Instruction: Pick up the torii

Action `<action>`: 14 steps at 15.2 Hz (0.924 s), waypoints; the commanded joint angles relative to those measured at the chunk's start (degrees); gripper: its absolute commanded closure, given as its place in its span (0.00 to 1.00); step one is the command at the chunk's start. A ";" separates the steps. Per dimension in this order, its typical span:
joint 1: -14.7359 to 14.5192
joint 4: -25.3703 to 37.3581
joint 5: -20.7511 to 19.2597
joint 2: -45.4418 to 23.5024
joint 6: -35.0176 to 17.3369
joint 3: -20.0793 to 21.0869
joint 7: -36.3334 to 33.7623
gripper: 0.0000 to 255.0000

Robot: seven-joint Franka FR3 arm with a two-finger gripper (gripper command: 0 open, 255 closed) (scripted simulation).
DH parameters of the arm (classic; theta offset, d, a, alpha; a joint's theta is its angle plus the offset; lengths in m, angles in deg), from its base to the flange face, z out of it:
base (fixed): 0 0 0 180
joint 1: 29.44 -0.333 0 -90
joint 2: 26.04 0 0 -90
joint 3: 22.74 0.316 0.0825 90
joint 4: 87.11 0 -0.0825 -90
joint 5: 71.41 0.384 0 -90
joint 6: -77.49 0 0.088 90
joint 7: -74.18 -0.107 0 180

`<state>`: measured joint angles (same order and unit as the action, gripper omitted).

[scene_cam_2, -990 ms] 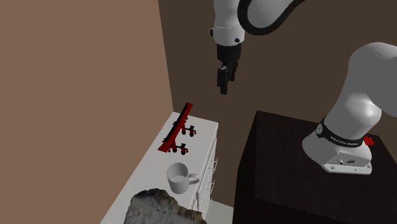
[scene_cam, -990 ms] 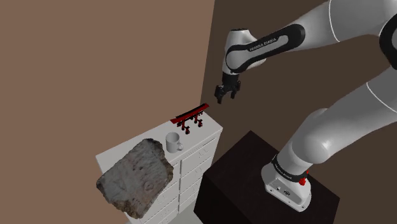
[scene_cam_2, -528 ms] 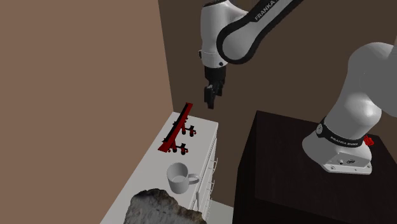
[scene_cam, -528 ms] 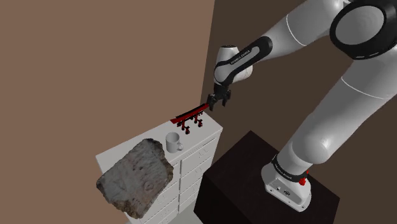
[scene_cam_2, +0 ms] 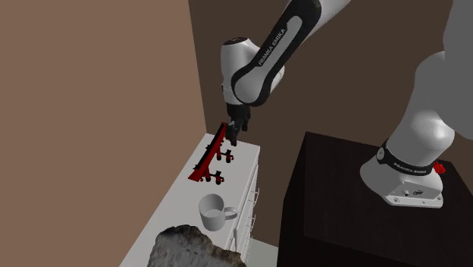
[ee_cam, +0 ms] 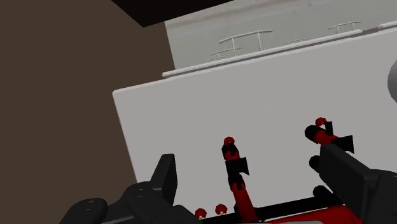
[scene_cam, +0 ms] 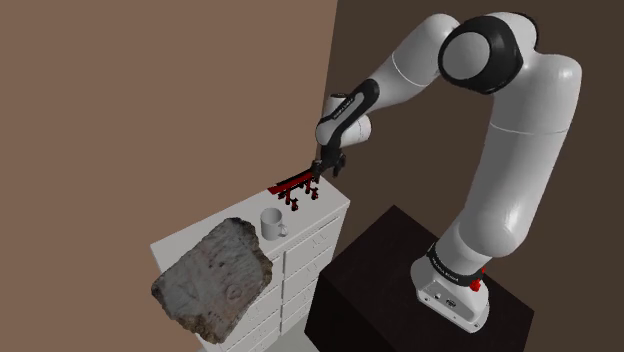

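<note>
A small red and black torii (scene_cam: 296,184) stands on the white dresser top (scene_cam: 196,238), at the end nearest the wall corner. My black gripper (scene_cam: 322,170) has come down at the torii's (scene_cam_2: 211,157) far end, by its top beam. In the wrist view the gripper (ee_cam: 248,162) is open. One red and black post of the torii (ee_cam: 236,170) stands between the fingers, and neither finger clasps it. A second post sits beside the right finger (ee_cam: 348,173).
A white mug (scene_cam: 272,223) stands in front of the torii on the dresser, and a large grey rock-like lump (scene_cam: 215,280) lies past it. Brown walls close in the corner beside the torii. The dark stand (scene_cam: 395,268) sits close to the dresser's drawer fronts (scene_cam_2: 251,199).
The arm has swung toward the wall and lowered. The gripper went from well above and beside the dresser down to the torii's end, staying open. Torii, mug and lump have not moved.
</note>
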<state>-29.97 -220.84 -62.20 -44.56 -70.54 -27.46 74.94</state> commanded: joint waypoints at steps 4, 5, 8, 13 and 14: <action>1.63 7.87 3.17 -11.84 -4.45 2.09 2.15 0.00; 1.90 9.52 3.54 -13.92 -4.98 2.46 2.36 0.00; 2.22 10.30 3.89 -16.22 -6.51 2.87 2.75 0.00; 2.68 11.67 4.37 -19.80 -8.73 3.47 3.30 0.00; 2.68 11.68 4.37 -19.80 -8.72 3.47 3.30 0.00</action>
<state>-27.32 -209.20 -57.89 -64.08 -78.99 -24.06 78.19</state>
